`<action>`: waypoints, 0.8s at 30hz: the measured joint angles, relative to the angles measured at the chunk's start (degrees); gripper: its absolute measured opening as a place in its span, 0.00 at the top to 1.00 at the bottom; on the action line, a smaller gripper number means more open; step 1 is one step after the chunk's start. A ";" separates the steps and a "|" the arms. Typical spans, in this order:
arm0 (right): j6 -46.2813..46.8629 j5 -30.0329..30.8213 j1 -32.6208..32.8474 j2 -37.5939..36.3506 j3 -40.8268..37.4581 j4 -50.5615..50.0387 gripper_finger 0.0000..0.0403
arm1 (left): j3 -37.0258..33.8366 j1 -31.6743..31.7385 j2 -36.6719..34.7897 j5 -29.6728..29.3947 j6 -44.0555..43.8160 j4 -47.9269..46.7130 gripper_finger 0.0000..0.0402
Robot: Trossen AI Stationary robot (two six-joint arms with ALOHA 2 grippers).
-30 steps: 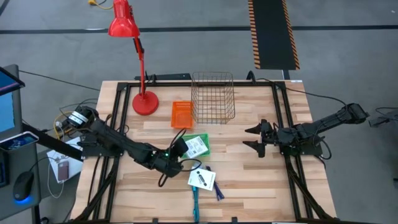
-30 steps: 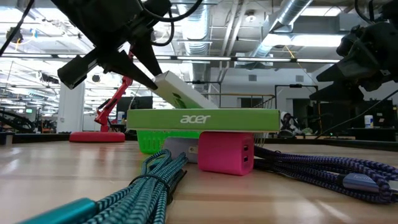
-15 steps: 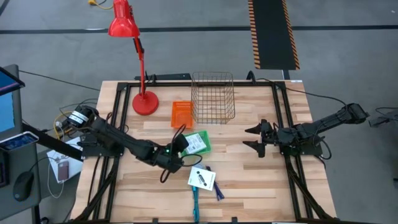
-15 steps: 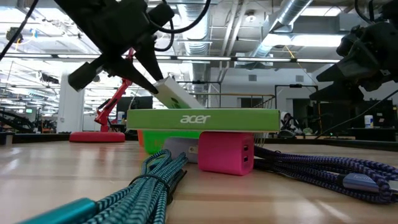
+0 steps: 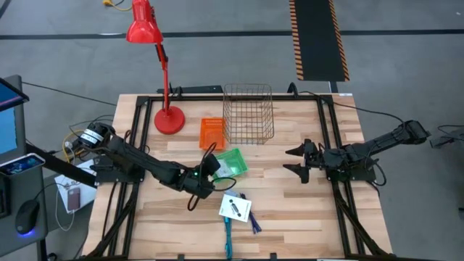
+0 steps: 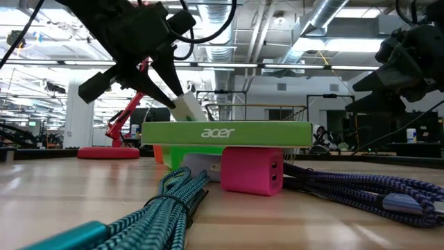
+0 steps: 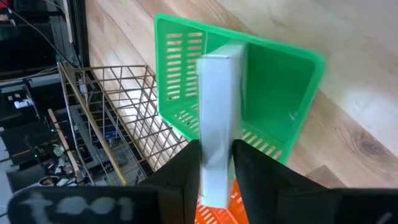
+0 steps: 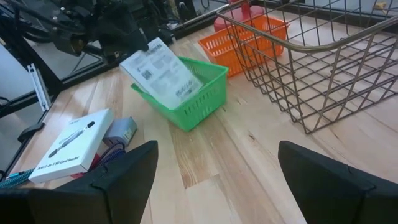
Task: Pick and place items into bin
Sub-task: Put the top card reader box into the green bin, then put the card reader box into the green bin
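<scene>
Tilted steeper than a second ago, flat white card pack with dark print [image 5: 221, 168] held by left gripper [image 5: 210, 168] over green slotted plastic bin [image 5: 233, 161], right gripper [image 5: 299, 160] wide open, waiting above wooden tabletop [image 5: 290, 210]

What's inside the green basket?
A white card pack leans tilted in the green basket, one end pinched by the left gripper. The pack hides the basket floor beneath it.

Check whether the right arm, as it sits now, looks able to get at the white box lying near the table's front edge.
Probably yes. The right pincer hangs open and empty, with bare wood between it and the white box. The left pincer is busy lowering a white pack into the green bin, clear of that path.
</scene>
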 joint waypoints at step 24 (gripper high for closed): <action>-0.04 -0.01 0.01 0.00 0.00 -0.09 0.19 | 0.31 -5.04 0.00 -13.10 -4.15 0.55 0.64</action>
